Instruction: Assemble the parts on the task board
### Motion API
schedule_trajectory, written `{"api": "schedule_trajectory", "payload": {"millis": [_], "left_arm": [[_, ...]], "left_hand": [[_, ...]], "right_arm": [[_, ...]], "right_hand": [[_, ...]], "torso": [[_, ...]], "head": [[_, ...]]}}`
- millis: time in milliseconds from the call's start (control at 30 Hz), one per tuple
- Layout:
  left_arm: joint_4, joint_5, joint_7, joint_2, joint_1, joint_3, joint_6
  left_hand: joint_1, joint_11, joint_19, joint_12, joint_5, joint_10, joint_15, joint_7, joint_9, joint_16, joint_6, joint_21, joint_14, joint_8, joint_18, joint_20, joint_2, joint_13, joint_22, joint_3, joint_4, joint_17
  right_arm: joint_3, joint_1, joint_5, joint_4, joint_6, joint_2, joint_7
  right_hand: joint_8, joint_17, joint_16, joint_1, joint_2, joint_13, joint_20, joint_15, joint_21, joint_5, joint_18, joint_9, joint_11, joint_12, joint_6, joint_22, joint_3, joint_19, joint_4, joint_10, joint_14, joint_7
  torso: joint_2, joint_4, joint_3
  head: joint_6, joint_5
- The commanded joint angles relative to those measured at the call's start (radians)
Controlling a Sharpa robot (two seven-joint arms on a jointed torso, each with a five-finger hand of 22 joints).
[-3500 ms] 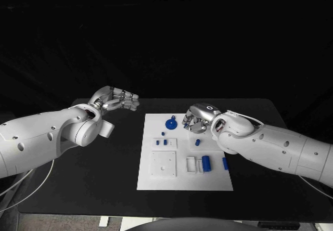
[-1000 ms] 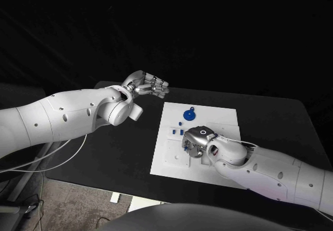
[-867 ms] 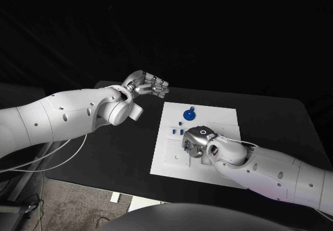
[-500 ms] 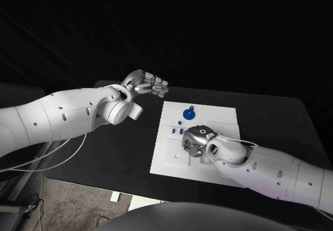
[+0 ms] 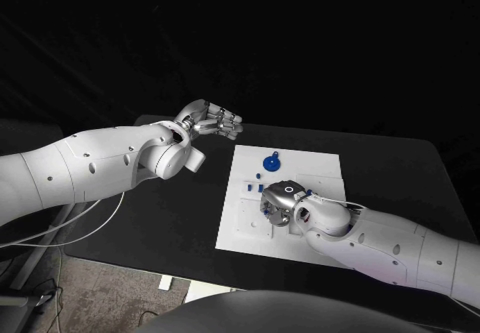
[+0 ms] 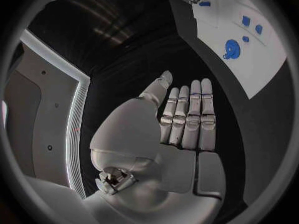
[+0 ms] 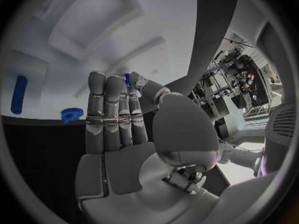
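The task board (image 5: 285, 166), a white plate, is seen lying in the middle of the black table (image 5: 180, 222). The right hand (image 5: 283, 205) is placed low over the near middle part of the board. In the right wrist view, a small blue part (image 7: 127, 79) is seen at the tips of the thumb and one finger of this hand (image 7: 118, 129), so it is taken to be pinched there, while the other fingers are kept straight and side by side. A blue cylinder (image 7: 19, 94) and a small blue gear (image 7: 72, 114) are seen lying on the white board (image 7: 93, 30) beyond those fingers. In the head view, a round blue part with a small tab (image 5: 271, 164) is found on the far part of the board, and a few small blue pieces (image 5: 252, 187) are set just beside the right hand. The left hand (image 5: 213, 123) is held above the table, off the far left corner of the board and apart from it. In the left wrist view its fingers (image 6: 187, 117) are stretched out close together, and nothing is held in them.
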Motion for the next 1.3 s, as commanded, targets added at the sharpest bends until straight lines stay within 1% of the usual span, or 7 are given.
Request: {"api": "schedule_trajectory", "payload": {"millis": [33,200,533,700,900,1033,1300], "left_arm": [[0.002,0.005,0.004,0.003,0.002,0.001,0.011],[0.002,0.005,0.003,0.004,0.003,0.001,0.012],[0.001,0.005,0.001,0.003,0.003,0.001,0.011],[0.001,0.005,0.000,0.000,0.004,0.001,0.011],[0.001,0.005,-0.001,-0.004,0.004,0.001,0.011],[0.001,0.005,-0.001,-0.008,0.004,0.001,0.011],[-0.002,0.005,-0.002,-0.012,0.004,0.001,0.014]], "left_hand": [[0.002,0.001,0.008,-0.003,-0.004,0.000,0.000,-0.001,0.000,-0.004,0.000,0.004,0.001,-0.004,0.002,0.001,0.009,-0.001,-0.001,-0.001,0.006,0.001],[0.002,0.001,0.008,-0.003,-0.004,0.000,0.000,-0.001,0.000,-0.004,0.000,0.004,0.001,-0.004,0.002,0.001,0.009,-0.001,-0.001,-0.001,0.006,0.001],[0.002,0.001,0.008,-0.003,-0.004,0.000,0.000,-0.001,0.000,-0.004,0.000,0.004,0.001,-0.004,0.002,0.001,0.009,-0.001,-0.001,-0.001,0.006,0.001],[0.002,0.001,0.008,-0.003,-0.004,0.000,0.000,-0.001,0.000,-0.004,0.000,0.004,0.001,-0.004,0.002,0.001,0.009,-0.001,-0.001,-0.001,0.006,0.001],[0.002,0.001,0.008,-0.003,-0.004,0.000,0.000,-0.001,0.000,-0.004,0.000,0.004,0.001,-0.004,0.002,0.001,0.009,-0.001,-0.001,-0.001,0.006,0.001],[0.005,0.002,0.008,-0.003,-0.005,-0.002,0.001,-0.001,0.000,-0.004,-0.002,0.004,0.000,-0.004,0.002,0.002,0.006,-0.001,-0.004,-0.001,0.008,0.001],[0.005,0.002,0.008,-0.003,-0.005,-0.002,0.001,-0.001,0.000,-0.004,-0.002,0.004,0.000,-0.004,0.002,0.002,0.006,-0.001,-0.004,-0.001,0.008,0.001]], "right_arm": [[-0.006,-0.004,-0.024,-0.008,0.051,0.003,-0.013],[-0.010,-0.004,-0.018,-0.015,0.050,0.009,-0.012],[-0.013,-0.004,0.019,-0.003,0.002,-0.006,0.002],[-0.012,-0.003,0.028,0.029,-0.049,-0.035,-0.004],[-0.009,0.009,0.041,0.087,-0.096,-0.085,-0.008],[0.006,0.020,0.056,0.135,-0.140,-0.126,-0.006],[0.069,0.050,0.090,0.210,-0.158,-0.213,-0.005]], "right_hand": [[0.003,0.001,-0.003,0.001,0.014,0.001,-0.005,0.003,0.001,0.004,0.022,0.002,0.000,0.003,0.007,0.012,0.007,0.001,0.000,0.003,0.006,-0.002],[0.001,-0.003,-0.010,-0.007,0.010,0.000,-0.002,0.008,-0.002,0.008,0.022,-0.002,0.007,0.003,-0.011,0.011,0.002,-0.006,0.004,-0.020,-0.001,0.004],[0.002,-0.028,-0.017,-0.052,-0.085,-0.001,0.041,0.049,-0.058,0.091,0.035,-0.012,0.059,0.004,-0.144,-0.053,-0.172,-0.013,0.052,-0.206,-0.025,0.022],[0.002,-0.054,-0.016,-0.013,-0.093,-0.001,0.050,0.055,-0.084,0.084,0.040,-0.012,0.066,0.004,-0.165,-0.098,-0.265,-0.002,0.075,-0.239,-0.031,0.024],[0.002,-0.067,-0.010,-0.003,-0.099,-0.002,0.049,0.054,-0.085,0.082,0.040,-0.012,0.065,0.003,-0.167,-0.114,-0.271,0.005,0.087,-0.235,-0.029,0.024],[0.002,-0.073,-0.005,-0.002,-0.102,-0.002,0.043,0.048,-0.078,0.063,0.039,-0.012,0.060,0.003,-0.158,-0.115,-0.220,0.012,0.088,-0.210,-0.022,0.024],[0.002,-0.065,0.013,0.001,-0.123,-0.002,0.031,0.037,-0.043,0.030,0.038,-0.012,0.048,0.002,-0.149,-0.084,-0.074,0.015,0.099,-0.164,-0.011,0.020]], "torso": [[0.000,0.0001,-0.0002],[-0.001,-0.0012,-0.0004],[-0.003,-0.0024,0.0001],[-0.002,-0.0037,0.0018],[-0.001,-0.0032,0.0023],[-0.002,-0.0047,0.0030],[-0.002,-0.0078,0.0039]], "head": [[-0.001,0.000],[-0.003,0.002],[-0.002,0.000],[0.000,-0.003],[0.004,-0.013],[0.009,-0.019],[0.019,-0.037]]}}
